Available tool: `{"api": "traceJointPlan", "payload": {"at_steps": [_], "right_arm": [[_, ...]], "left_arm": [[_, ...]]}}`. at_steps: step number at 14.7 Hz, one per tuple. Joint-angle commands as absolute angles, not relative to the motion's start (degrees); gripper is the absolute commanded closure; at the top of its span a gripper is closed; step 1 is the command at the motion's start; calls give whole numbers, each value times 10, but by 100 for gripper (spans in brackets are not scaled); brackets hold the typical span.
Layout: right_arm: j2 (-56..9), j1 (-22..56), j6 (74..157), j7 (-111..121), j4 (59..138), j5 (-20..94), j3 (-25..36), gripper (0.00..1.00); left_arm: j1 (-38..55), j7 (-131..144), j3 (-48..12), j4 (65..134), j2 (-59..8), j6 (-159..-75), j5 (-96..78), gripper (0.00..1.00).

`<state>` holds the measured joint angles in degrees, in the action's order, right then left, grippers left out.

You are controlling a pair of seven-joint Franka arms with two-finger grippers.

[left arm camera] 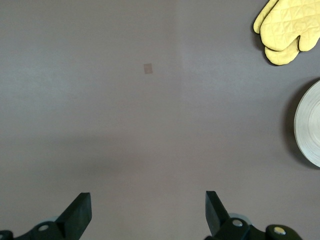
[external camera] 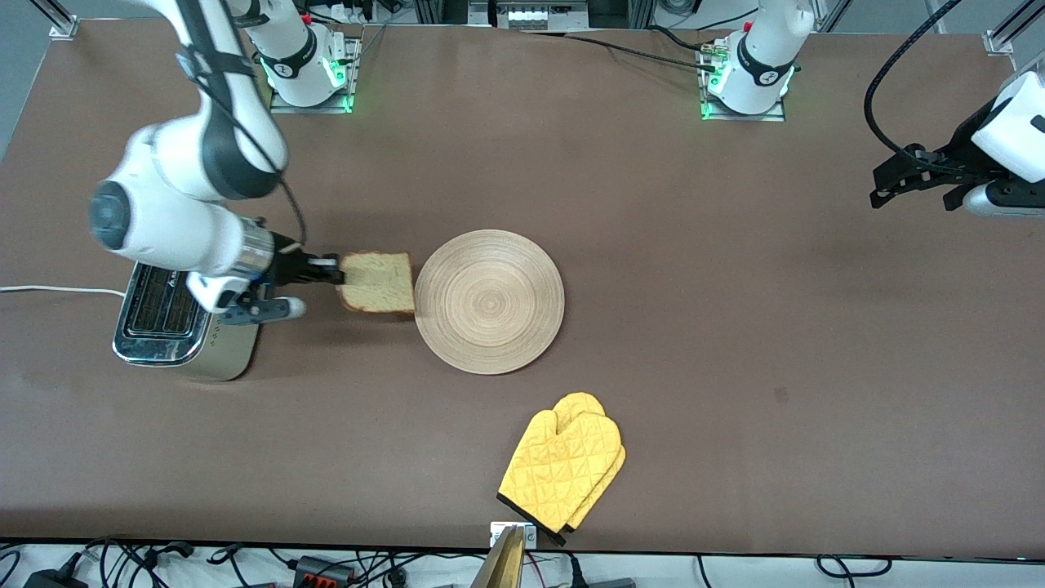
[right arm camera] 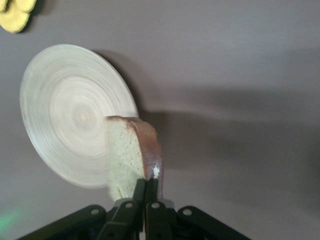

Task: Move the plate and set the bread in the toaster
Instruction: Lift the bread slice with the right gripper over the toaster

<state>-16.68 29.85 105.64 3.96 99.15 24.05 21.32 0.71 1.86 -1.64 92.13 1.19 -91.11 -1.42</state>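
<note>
My right gripper [external camera: 336, 269] is shut on the edge of the bread [external camera: 377, 282], a square brown slice held up in the air between the toaster [external camera: 175, 322] and the plate [external camera: 489, 300]. In the right wrist view the bread [right arm camera: 131, 155] stands on edge out of the shut gripper [right arm camera: 146, 187], with the plate [right arm camera: 70, 110] past it. The toaster stands at the right arm's end of the table, partly hidden by the right arm. My left gripper [external camera: 886, 184] is open and empty, high over the left arm's end of the table; its fingers [left arm camera: 80, 212] show over bare table.
A yellow oven mitt [external camera: 565, 465] lies nearer the front camera than the plate, close to the table's edge; it also shows in the left wrist view [left arm camera: 286, 29]. The toaster's white cord [external camera: 49, 289] runs off the right arm's end. A small mark [external camera: 781, 396] is on the table.
</note>
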Motion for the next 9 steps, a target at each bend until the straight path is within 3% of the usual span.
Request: {"api": "traceJointPlan", "payload": {"at_steps": [1,4,9], "right_arm": [[-185,296,924,28,879,140,229,100],[-197,280,832,50,803,10,229,100],[-230,279,826,105,780,-206,229,100]], "left_arm": [[5,16,-18,907,7,-902,-18,0],[5,16,-18,907,7,-902,-18,0],[4,16,-18,907,7,-902,-18,0]]}}
